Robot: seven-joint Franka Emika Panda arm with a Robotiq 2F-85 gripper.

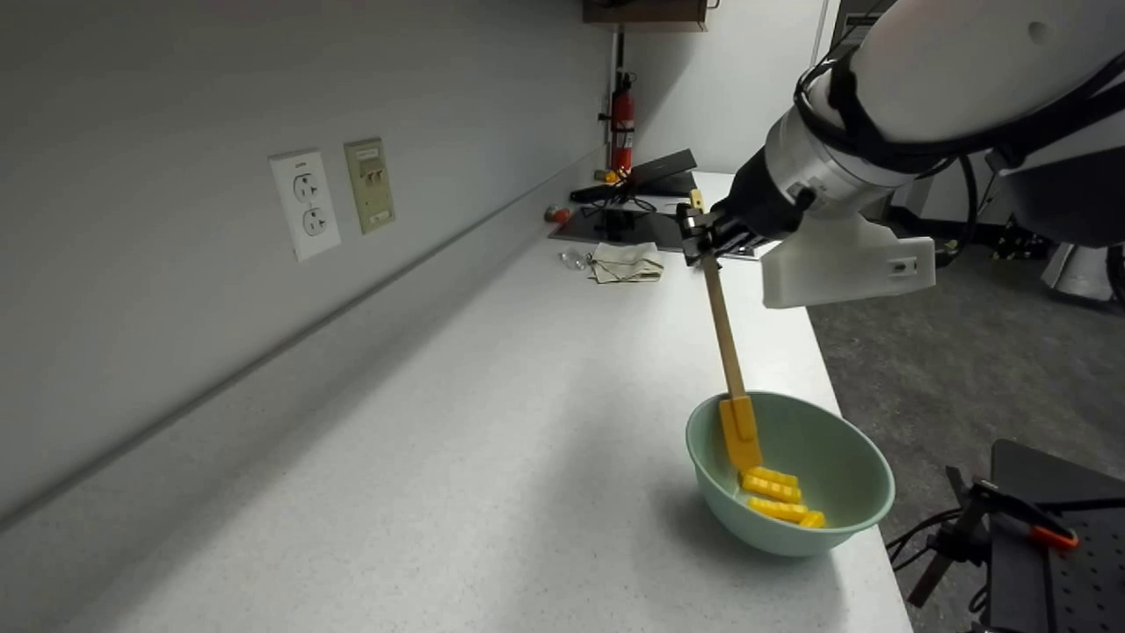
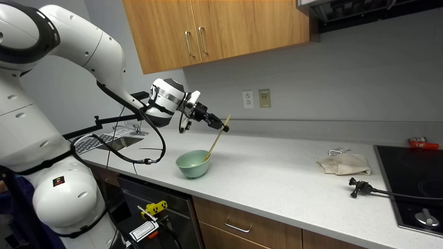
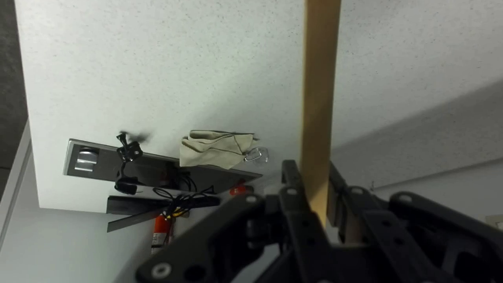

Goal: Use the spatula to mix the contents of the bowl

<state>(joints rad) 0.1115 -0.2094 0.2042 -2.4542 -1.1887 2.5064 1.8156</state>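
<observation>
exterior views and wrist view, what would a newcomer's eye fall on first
Likely the mint-green bowl on the pale counter, with bright yellow pieces inside. Next might be the wooden-handled spatula, slanting head-down into the bowl, gripped near its top by the dark fingers. The white arm also stands out at the left of an exterior view.

On the surface (image 2: 263, 186), near its front edge, the bowl (image 2: 192, 172). In the bowl, the contents (image 1: 778, 510); also the spatula (image 1: 723, 332), head down near them, handle aslant over the rim (touching it or not, impossible to tell) and between the jaws near its upper end. In an exterior view, left of the bowl, the sink (image 2: 121, 142); well to the right, the cloth (image 2: 346, 165), just beside the cooktop (image 2: 412, 173); on the wall (image 2: 346, 83) behind, the outlet (image 2: 248, 99).
</observation>
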